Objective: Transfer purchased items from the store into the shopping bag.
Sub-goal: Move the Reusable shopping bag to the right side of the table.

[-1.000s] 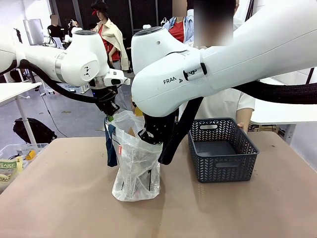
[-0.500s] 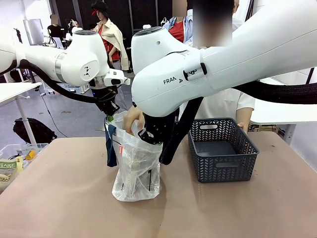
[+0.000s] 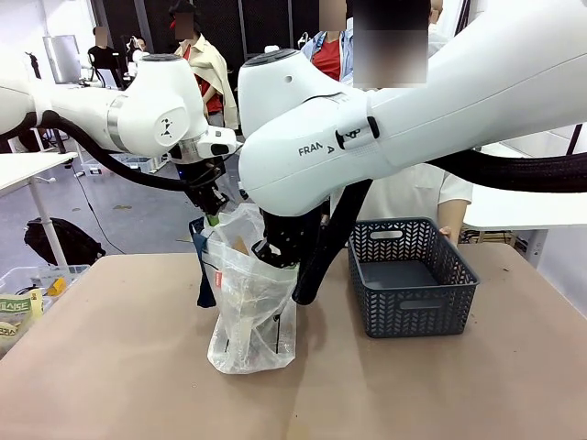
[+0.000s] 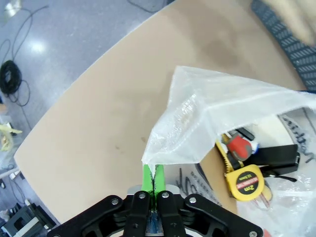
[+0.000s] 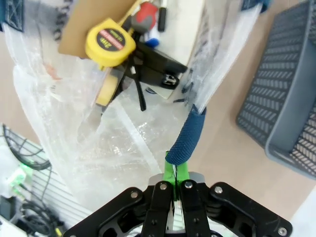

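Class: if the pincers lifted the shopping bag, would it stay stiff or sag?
Probably floppy: the shopping bag is thin crinkled film, folding where the left pincer pinches its rim. Likely to sag low, with a yellow tape measure and more inside. The navy strap in the right pincer looks the sturdier hold.

The translucent whitish crinkly plastic shopping bag (image 3: 240,312) looks shiny; its navy strap handle (image 5: 187,138) is coarse woven cloth. The dark grey perforated plastic basket (image 3: 413,298) is matt, the tan tabletop (image 3: 110,367) smooth.
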{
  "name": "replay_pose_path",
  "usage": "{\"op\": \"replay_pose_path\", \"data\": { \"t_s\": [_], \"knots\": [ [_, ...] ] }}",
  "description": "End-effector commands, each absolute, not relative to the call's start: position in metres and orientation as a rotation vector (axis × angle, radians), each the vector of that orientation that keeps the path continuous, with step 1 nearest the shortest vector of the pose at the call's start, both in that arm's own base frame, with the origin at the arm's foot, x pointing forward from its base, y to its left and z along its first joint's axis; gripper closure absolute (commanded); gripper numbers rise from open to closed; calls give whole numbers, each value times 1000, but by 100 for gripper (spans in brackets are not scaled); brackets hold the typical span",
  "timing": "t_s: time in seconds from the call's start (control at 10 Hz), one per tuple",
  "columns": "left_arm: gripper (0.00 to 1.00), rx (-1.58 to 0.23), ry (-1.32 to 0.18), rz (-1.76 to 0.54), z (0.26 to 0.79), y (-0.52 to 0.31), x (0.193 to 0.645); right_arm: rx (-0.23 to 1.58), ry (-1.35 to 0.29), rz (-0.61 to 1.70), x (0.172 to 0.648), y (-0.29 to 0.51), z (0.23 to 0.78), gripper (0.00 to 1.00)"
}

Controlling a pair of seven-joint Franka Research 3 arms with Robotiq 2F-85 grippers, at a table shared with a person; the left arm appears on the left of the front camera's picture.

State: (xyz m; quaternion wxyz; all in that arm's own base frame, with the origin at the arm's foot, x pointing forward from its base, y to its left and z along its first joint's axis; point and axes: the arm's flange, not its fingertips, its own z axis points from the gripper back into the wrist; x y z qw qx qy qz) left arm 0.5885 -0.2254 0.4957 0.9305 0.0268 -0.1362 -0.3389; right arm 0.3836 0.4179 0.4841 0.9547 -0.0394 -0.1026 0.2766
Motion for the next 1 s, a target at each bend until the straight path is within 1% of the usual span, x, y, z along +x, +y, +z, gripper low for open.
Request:
{"op": "replay_pose_path", "data": {
  "t_s": [0.0,0.5,0.6,0.9],
  "knots": [
    [100,-27,-205,-717,500,-225,595,-126,-208,666,387,437,486,100],
    [100,-260,-53,-695,501,-224,615,-109,-181,969,395,465,482,100],
    [100,-301,-38,-681,501,-223,618,-88,-170,1019,395,470,482,100],
    [100,-433,-8,-654,499,-219,624,-103,-145,1110,397,491,477,100]
  ]
}}
